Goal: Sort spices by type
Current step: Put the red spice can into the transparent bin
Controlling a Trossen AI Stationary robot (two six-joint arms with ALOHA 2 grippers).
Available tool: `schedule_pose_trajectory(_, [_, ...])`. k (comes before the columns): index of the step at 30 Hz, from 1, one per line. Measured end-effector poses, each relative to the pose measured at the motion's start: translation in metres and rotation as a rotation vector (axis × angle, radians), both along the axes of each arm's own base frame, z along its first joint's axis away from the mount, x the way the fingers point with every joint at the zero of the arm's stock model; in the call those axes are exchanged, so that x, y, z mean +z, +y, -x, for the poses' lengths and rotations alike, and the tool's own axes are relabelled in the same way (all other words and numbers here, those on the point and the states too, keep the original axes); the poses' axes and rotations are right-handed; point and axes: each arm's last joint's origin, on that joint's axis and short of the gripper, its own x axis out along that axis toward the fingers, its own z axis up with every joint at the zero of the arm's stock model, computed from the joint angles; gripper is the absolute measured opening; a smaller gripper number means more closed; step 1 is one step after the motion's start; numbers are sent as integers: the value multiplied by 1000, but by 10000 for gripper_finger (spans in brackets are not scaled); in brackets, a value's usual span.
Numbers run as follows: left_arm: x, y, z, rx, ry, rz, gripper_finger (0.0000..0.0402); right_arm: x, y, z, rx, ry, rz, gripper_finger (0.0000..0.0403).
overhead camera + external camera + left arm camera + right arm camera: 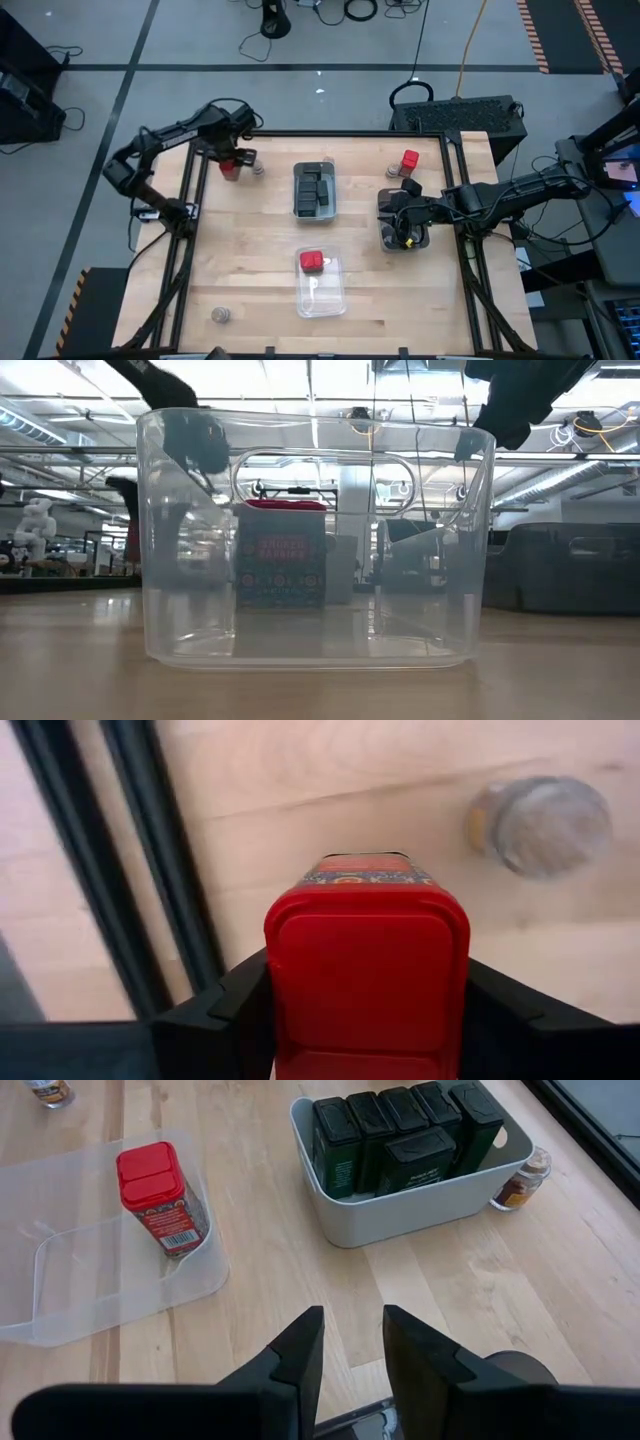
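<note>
Two arms are on my screens. My left gripper (232, 162) is at the far left corner of the wooden table (250, 270), and its fingers (225, 1010) are clamped on either side of a red-capped spice tin (366, 965). A small round jar (540, 825) lies on the wood just beside it.

My right gripper (352, 1342) hangs over the dark tray (400, 238) at the right side of the table. Its fingers stand a little apart with nothing between them.

From the right wrist camera I see six dark green-black spice tins (405, 1135) standing packed in the pale grey tray (420, 1215) at the table's middle. A brown-filled jar (522, 1180) sits just outside that tray's wall. A second red-capped tin (158, 1195) stands upright in the clear plastic tray (60, 1300) nearer the front edge.

In the overhead view a third red tin (409, 160) stands near the far right edge, and another round jar (221, 315) sits alone at the near left corner.
</note>
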Motion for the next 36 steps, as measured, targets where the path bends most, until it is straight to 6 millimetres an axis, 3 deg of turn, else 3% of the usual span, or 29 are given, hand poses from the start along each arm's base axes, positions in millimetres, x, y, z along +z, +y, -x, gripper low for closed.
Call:
schedule_pose_trajectory(7, [38,-46,-12,-199,-234,39,217,0,0,0,0,0,0,89])
schedule_pose_trajectory(15, [69,-130,-39,-500,-506,55,217,0,0,0,0,-2,0,89])
schedule_pose_trajectory(21, [86,-194,-69,-656,-807,60,217,1,0,-1,-10,-12,-13,89])
schedule_pose_trajectory(28, [80,-265,-112,-842,-1047,128,217,2,0,-2,-24,-34,-33,89])
schedule_pose_trajectory(32, [66,-299,-135,-922,-1042,169,217,2,0,-2,-32,-36,-42,89])
schedule_pose_trajectory(36, [64,-323,-160,-1043,-1030,144,217,2,0,-2,-35,-40,-47,89])
